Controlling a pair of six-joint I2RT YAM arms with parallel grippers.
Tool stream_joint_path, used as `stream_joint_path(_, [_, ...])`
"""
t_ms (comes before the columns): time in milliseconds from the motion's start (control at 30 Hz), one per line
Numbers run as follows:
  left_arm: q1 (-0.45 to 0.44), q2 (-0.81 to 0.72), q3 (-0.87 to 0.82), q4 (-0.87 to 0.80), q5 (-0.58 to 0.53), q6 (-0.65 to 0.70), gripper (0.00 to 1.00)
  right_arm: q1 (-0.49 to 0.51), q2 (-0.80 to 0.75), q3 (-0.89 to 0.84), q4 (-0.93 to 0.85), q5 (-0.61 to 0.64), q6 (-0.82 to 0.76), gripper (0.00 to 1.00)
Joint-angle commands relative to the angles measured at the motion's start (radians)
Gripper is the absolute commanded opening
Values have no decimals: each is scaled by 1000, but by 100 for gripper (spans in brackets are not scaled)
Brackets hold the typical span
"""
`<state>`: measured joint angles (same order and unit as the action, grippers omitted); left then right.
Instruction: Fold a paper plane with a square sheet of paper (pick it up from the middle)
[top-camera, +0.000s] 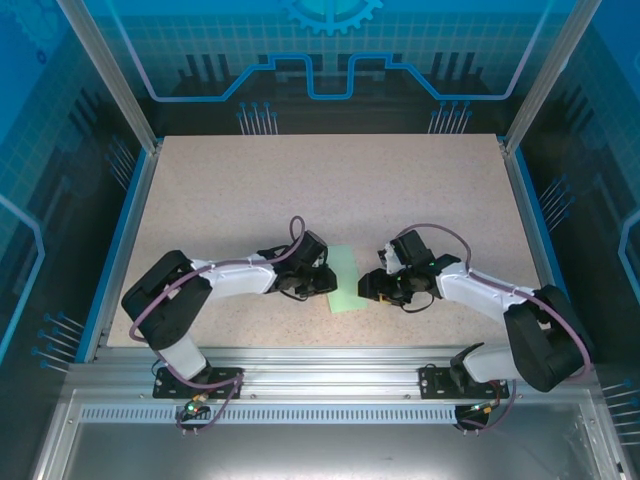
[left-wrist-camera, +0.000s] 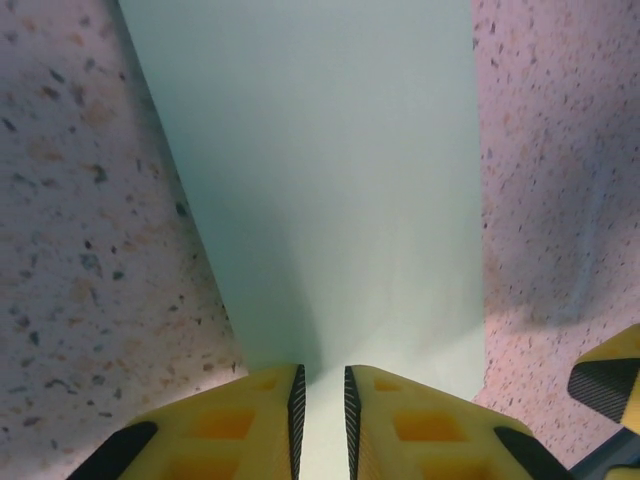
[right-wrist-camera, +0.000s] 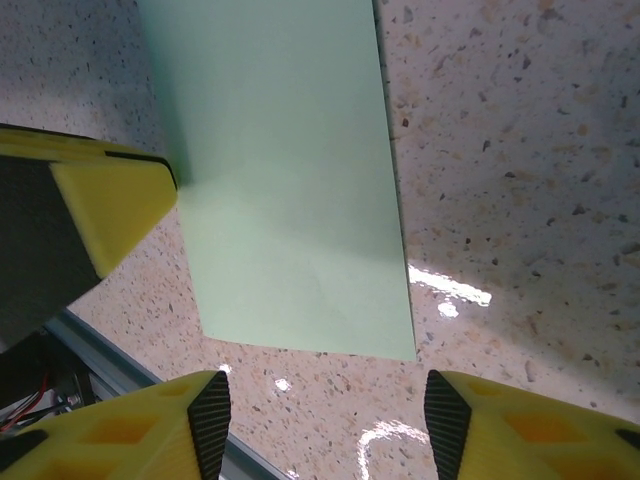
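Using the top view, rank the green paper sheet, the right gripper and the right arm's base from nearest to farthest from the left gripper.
1. The paper sheet: mid-table, right at the fingertips of the left gripper.
2. The right gripper: just across the sheet, to the right.
3. The right arm's base: at the table's near edge, far right.

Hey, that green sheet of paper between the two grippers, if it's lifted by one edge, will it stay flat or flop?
Likely floppy: the sheet looks very thin and lies flat on the table. Probably very light too. On the glossy table it may slide when pushed.
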<state>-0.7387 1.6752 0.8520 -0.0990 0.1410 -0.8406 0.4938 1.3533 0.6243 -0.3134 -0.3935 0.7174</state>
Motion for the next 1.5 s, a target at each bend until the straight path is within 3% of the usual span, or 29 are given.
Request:
stream_joint_path(0, [13, 12, 1, 29, 38, -14, 22, -7, 9, 25, 25, -21, -4, 56])
stream_joint_path(200, [15, 54, -11, 88, 82, -14, 20, -6, 7, 9, 45, -20, 4, 56])
stream_joint_path(1033, [30, 20, -101, 134, 63, -23, 20, 1, 127, 67, 133, -119, -10, 52])
stream_joint_path(1400, [28, 5, -109, 145, 77, 13, 23, -37, 262, 199, 99, -172, -99, 46])
stream_joint_path(1467, [27, -6, -112, 142, 75, 29, 24, -52, 300, 222, 84, -195, -117, 37])
